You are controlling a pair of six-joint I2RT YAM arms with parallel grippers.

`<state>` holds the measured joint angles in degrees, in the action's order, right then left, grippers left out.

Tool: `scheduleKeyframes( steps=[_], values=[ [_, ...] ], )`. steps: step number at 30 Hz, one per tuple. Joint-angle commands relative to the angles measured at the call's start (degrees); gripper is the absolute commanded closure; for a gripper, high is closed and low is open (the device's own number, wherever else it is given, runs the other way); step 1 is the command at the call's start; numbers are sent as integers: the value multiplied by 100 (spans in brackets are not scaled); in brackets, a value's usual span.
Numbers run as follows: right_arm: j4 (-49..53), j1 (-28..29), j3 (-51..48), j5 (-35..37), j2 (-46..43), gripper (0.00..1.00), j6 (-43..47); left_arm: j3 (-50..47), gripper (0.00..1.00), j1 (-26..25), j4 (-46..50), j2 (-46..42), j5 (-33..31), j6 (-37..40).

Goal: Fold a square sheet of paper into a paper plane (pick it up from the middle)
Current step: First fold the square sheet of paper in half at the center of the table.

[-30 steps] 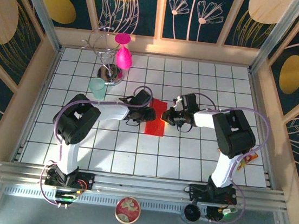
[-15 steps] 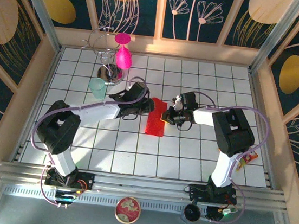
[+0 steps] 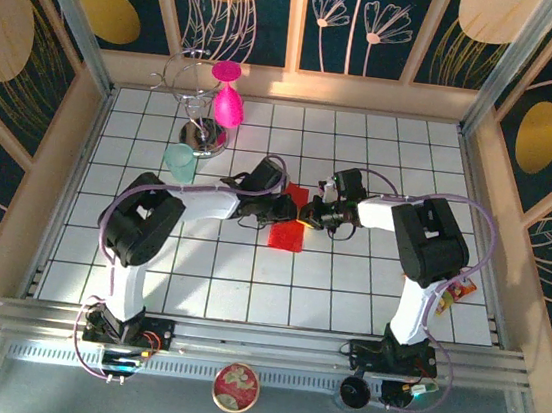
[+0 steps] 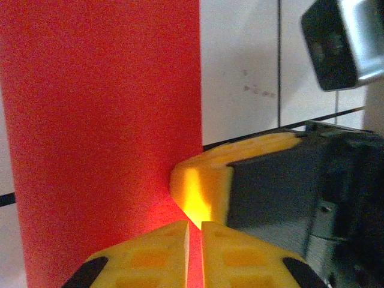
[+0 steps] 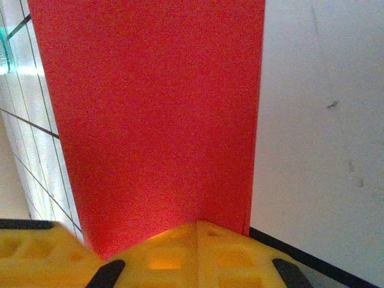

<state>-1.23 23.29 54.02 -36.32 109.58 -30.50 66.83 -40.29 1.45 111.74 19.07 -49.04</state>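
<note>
The red paper strip lies mid-scene on the worktop, long axis near-far, between my tools. Left tool slightly open above its middle; right tool fully closed at its edge, hold unclear.

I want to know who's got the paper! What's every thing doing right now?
red paper, a narrow strip, with the right gripper shut at its edge.
left gripper, slightly open above the red paper.
right gripper, shut on the red paper.
green cup, standing on the table, untouched.
magenta goblet, at the back beside the wire stand, untouched.
</note>
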Motion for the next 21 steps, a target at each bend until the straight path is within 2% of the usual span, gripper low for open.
scheduleKeyframes(
  steps=[1, 9, 21],
  values=[
    [730, 16, -299, 1143, 707, 100, 176, 335, 88, -9, 325, 185, 72, 228],
    [820, 9, -322, 1254, 748, 100, 249, 542, 91, -9, 760, 519, -319, 409],
    [1429, 1, -142, 1812, 1007, 100, 618, -254, 92, 220, 368, 339, -127, 338]
  ],
)
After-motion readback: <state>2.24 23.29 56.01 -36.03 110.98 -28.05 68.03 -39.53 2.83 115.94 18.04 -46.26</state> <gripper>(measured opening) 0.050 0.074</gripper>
